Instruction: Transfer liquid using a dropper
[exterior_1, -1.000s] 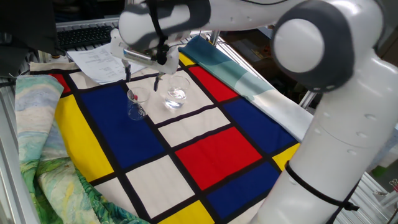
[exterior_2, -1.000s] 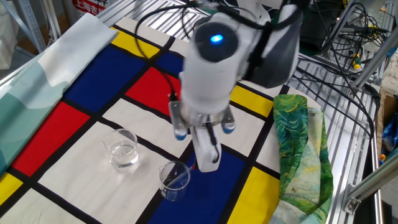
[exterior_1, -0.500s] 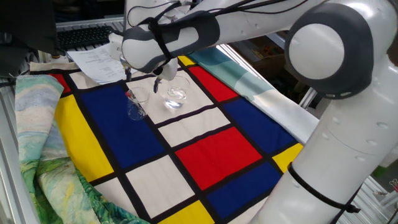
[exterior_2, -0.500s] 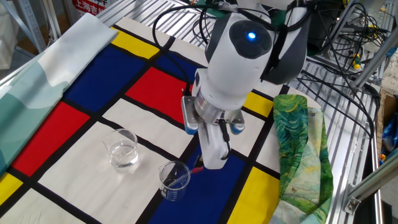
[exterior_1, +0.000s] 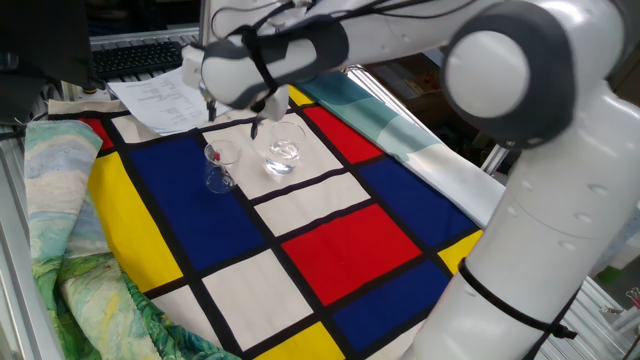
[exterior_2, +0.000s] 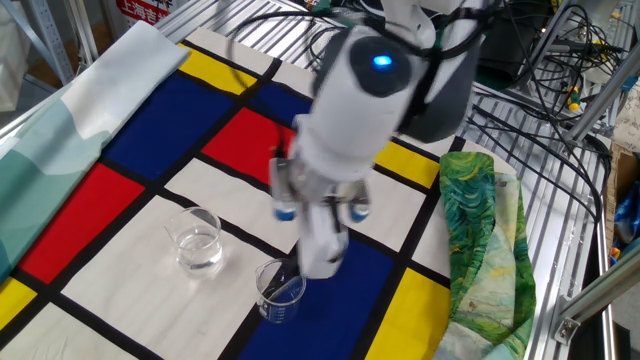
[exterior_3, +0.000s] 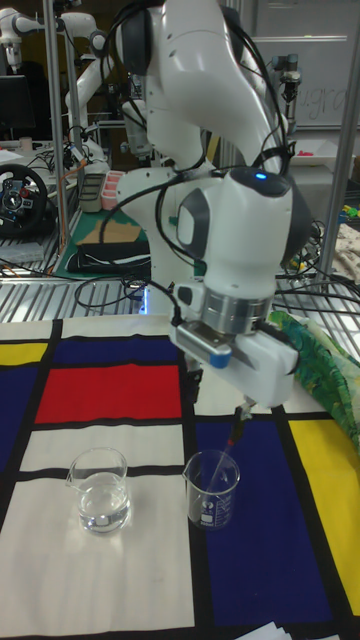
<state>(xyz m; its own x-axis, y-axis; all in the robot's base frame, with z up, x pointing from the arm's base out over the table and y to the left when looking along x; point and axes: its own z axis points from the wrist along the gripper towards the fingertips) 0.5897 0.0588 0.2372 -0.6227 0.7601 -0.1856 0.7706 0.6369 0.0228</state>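
Note:
A small clear beaker (exterior_3: 212, 490) (exterior_1: 218, 172) (exterior_2: 280, 291) stands on a blue square of the cloth. The dropper (exterior_3: 232, 445) leans inside it, its red bulb (exterior_1: 212, 153) sticking out over the rim. My gripper (exterior_3: 218, 398) (exterior_1: 232, 120) (exterior_2: 320, 215) hovers just above the beaker, open, with one finger right over the bulb and not closed on it. The rounder glass (exterior_3: 100, 490) (exterior_1: 283, 152) (exterior_2: 197, 240) stands beside the beaker on a white square and holds a shallow pool of clear liquid (exterior_3: 100, 516).
The table wears a cloth of red, blue, yellow and white squares (exterior_1: 350, 240). A green painted cloth (exterior_2: 485, 240) (exterior_1: 60, 250) lies crumpled at one side. Papers (exterior_1: 160, 100) and a keyboard sit behind, and cables (exterior_2: 540, 70) run over the wire rack.
The gripper has swung slightly sideways above the beaker and back, staying open. Dropper, beaker and glass have not moved.

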